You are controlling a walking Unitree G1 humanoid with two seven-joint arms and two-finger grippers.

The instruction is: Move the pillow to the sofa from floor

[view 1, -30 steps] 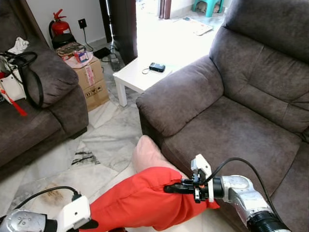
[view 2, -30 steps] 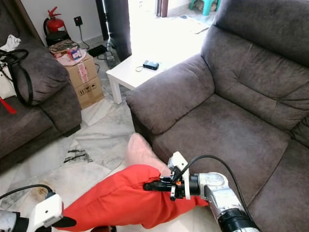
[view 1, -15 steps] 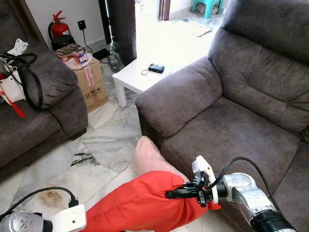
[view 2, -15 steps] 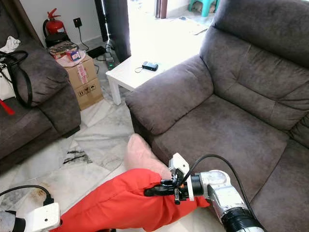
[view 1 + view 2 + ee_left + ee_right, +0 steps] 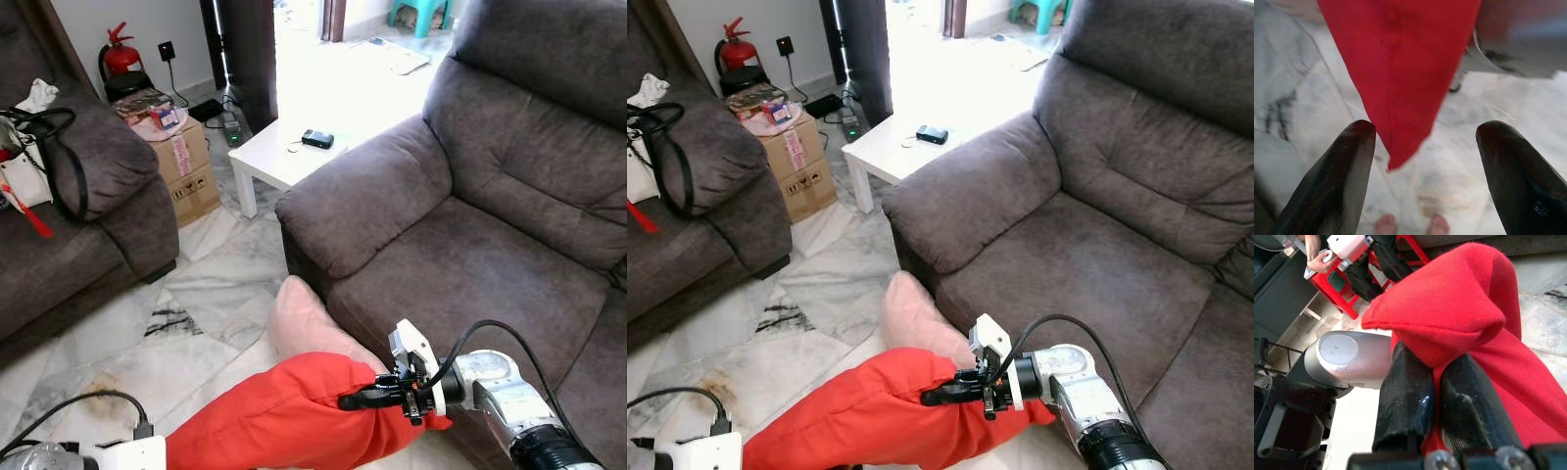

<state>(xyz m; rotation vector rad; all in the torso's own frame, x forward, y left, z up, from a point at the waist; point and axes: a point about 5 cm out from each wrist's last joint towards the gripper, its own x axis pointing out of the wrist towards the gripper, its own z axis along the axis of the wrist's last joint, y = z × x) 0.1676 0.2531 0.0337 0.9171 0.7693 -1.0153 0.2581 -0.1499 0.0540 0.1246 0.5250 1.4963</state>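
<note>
A red pillow [image 5: 284, 416] hangs low over the marble floor, just in front of the grey sofa [image 5: 470, 255]. My right gripper [image 5: 351, 400] is shut on a fold of its upper right end, and its fingers [image 5: 1405, 396] pinch the red cloth between them. The pillow slopes down to the left. My left gripper [image 5: 1425, 132] is open above the pillow's hanging corner [image 5: 1396, 98], which dangles between the fingers without touching them. A pale pink pillow [image 5: 304, 318] leans on the floor against the sofa's front.
A white side table [image 5: 284, 147] with a small black device stands beside the sofa's arm. A cardboard box [image 5: 186, 162] and a second sofa [image 5: 88, 225] with a bag are at the left. A person's toes [image 5: 1408, 226] are on the floor below my left gripper.
My left arm has sunk toward the bottom-left corner, still close to the red pillow's low end. The right gripper has stayed shut on the pillow and dropped slightly.
</note>
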